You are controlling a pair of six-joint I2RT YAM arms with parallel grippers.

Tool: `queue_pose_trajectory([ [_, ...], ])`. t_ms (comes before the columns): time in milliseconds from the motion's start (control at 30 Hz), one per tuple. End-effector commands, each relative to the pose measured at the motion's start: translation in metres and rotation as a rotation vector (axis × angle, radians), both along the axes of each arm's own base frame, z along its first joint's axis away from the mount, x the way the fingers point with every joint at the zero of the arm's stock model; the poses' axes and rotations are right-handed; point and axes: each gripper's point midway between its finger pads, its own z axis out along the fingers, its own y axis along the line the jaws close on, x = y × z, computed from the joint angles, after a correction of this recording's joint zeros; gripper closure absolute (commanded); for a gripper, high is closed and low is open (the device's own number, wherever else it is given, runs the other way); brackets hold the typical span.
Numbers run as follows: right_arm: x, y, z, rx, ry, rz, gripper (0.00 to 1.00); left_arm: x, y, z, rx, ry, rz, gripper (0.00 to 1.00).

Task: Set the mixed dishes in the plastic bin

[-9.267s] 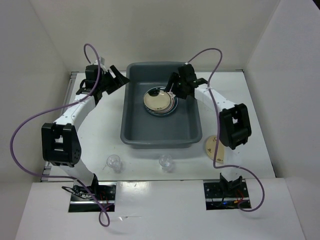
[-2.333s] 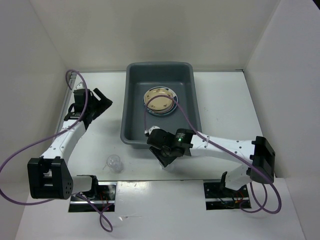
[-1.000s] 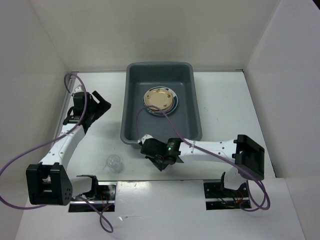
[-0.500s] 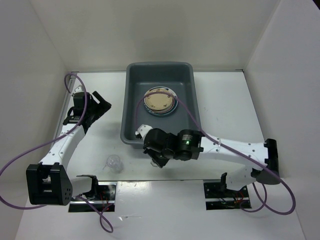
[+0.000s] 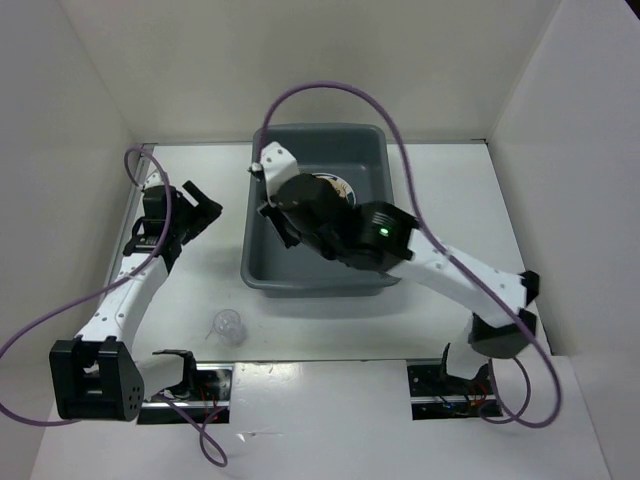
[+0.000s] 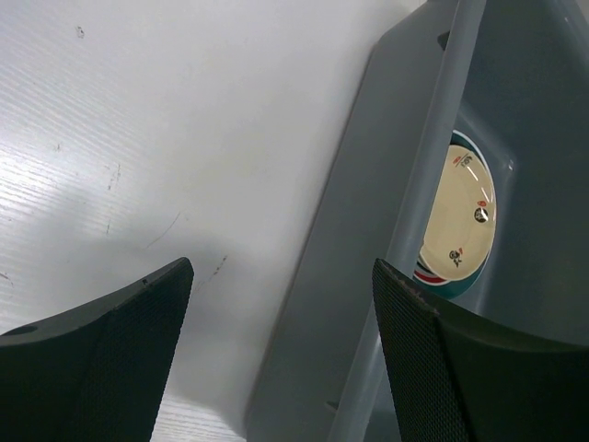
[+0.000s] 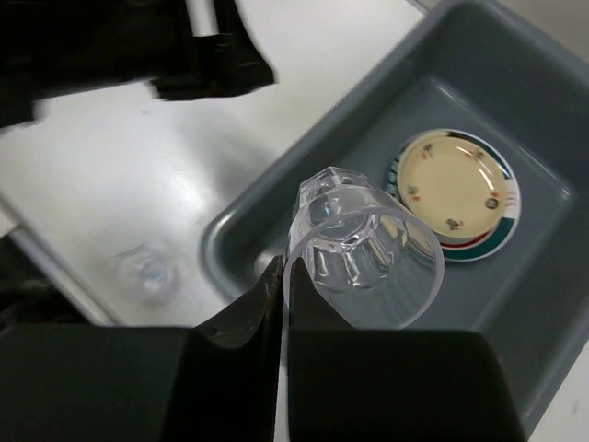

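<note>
Right gripper (image 7: pixel 281 276): jaws nearly closed, pinching the rim wall of a clear cup (image 7: pixel 363 249). The cup lies tipped on its side, its mouth toward the wrist camera, held up in the air over the left part of the grey bin (image 5: pixel 375 268).

Left gripper (image 6: pixel 281 264): jaws wide apart, nothing between them. It hangs over the white table (image 5: pixel 445 200), just left of the bin's outer wall and not touching it.

Bin contents: a tan plate (image 7: pixel 451 184) with small marks, flat on the floor toward the far end, lying on a green-rimmed plate (image 7: pixel 479 247). In the top view the right arm hides most of both.

Table: a second clear cup (image 5: pixel 228 323) stands at the near left, well apart from the bin and both grippers.
</note>
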Motion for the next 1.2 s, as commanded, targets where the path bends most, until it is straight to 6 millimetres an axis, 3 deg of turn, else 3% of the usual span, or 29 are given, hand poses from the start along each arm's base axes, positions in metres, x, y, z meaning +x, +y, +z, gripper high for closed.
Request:
queue_pose_trajectory([
  [0, 0.065, 0.009, -0.024, -0.095, -0.061, -0.109, 1.00, -0.003, 0.000, 0.006, 0.012, -0.041, -0.009, 0.14],
  [33, 0.075, 0.018, -0.042, -0.117, -0.032, -0.096, 1.00, -0.005, 0.000, 0.000, 0.012, -0.028, -0.009, 0.14],
  [100, 0.100, 0.014, -0.052, -0.122, -0.012, -0.130, 1.00, -0.007, 0.000, -0.001, 0.012, -0.027, -0.009, 0.14],
  [200, 0.125, 0.015, -0.088, -0.142, 0.050, -0.137, 1.00, -0.009, 0.000, -0.005, 0.012, -0.018, -0.009, 0.14],
  [333, 0.138, 0.024, -0.135, -0.149, 0.151, -0.109, 1.00, -0.011, -0.002, -0.009, 0.007, -0.009, -0.017, 0.14],
  [367, 0.142, 0.025, -0.155, -0.168, 0.179, -0.103, 1.00, -0.011, -0.002, -0.009, 0.007, -0.009, -0.017, 0.14],
  [633, 0.136, 0.041, -0.220, -0.223, 0.298, -0.057, 1.00, -0.011, 0.002, -0.010, 0.033, -0.009, -0.009, 0.13],
  [800, 0.130, 0.040, -0.256, -0.269, 0.358, -0.047, 1.00, -0.011, 0.002, -0.010, 0.033, -0.009, -0.009, 0.12],
  [1100, 0.129, 0.036, -0.297, -0.347, 0.406, -0.061, 1.00, -0.011, 0.003, -0.010, 0.041, -0.009, -0.014, 0.12],
  [1167, 0.128, 0.034, -0.298, -0.354, 0.411, -0.062, 1.00, -0.011, 0.003, -0.010, 0.041, -0.009, -0.014, 0.12],
])
